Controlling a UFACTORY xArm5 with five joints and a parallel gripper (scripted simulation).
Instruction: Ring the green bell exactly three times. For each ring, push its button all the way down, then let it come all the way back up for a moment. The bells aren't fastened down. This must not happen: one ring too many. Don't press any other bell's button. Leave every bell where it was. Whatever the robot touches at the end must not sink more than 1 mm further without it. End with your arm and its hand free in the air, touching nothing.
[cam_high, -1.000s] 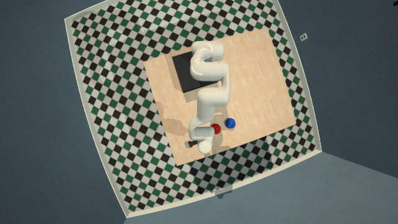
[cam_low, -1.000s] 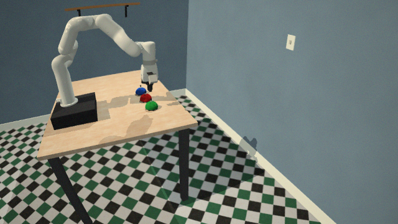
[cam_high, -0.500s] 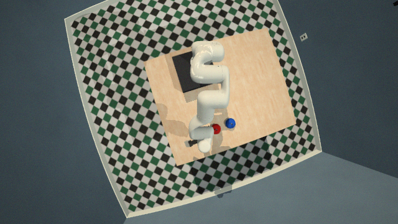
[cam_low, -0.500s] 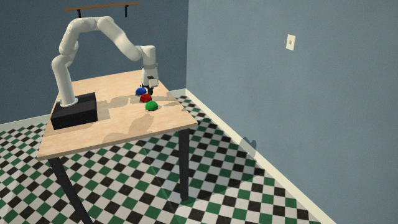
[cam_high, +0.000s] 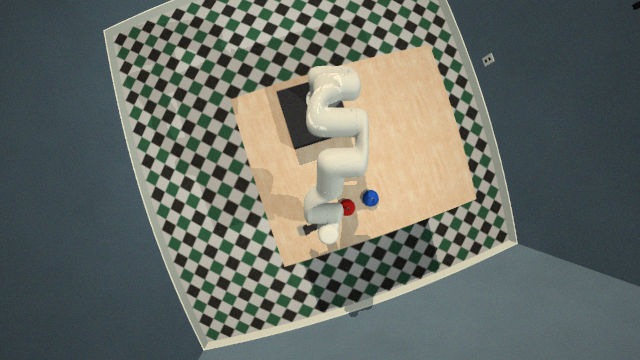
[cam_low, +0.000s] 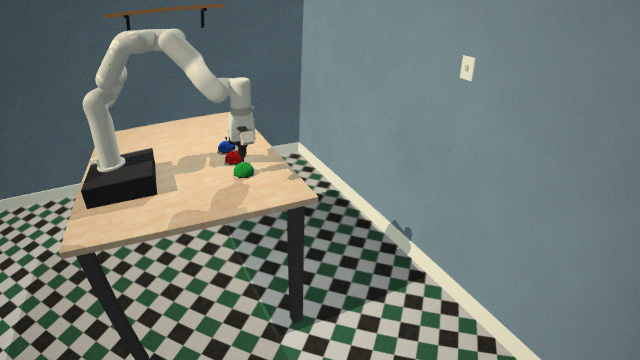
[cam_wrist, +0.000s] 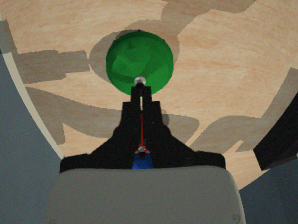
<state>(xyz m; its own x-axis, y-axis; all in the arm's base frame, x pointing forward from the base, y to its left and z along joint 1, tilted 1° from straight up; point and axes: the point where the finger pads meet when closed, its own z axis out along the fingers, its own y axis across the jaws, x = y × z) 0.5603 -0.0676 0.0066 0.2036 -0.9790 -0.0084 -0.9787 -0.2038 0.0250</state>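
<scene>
Check the wrist view first: the green bell (cam_wrist: 140, 63) sits directly beyond the tips of the fingers, the dome filling the space just ahead of them. The fingers are pressed together with nothing between them; you see only a thin red line down the seam. The small pale button at the bell's top shows right at the tip of the closed fingers, but you cannot tell from this angle whether they touch it.

In the exterior view, the gripper (cam_low: 242, 150) points straight down, its dark tip just above the green bell (cam_low: 243, 170), which rests on the wooden surface (cam_low: 200, 200) near its right edge, toward the near corner.

Count, bells: three. One green, one red bell (cam_low: 233, 157), one blue bell (cam_low: 226, 146). They form a short row running from near to far, green nearest, red in the middle, blue farthest. Red lies just beside green; blue just beside red.

In the top view you see only two of them, the red bell (cam_high: 347, 207) and blue bell (cam_high: 370, 198); the arm's wrist covers the green one.

Count, others: one arm (cam_low: 150, 42), one black base block (cam_low: 135, 182) on the left part of the surface.
</scene>
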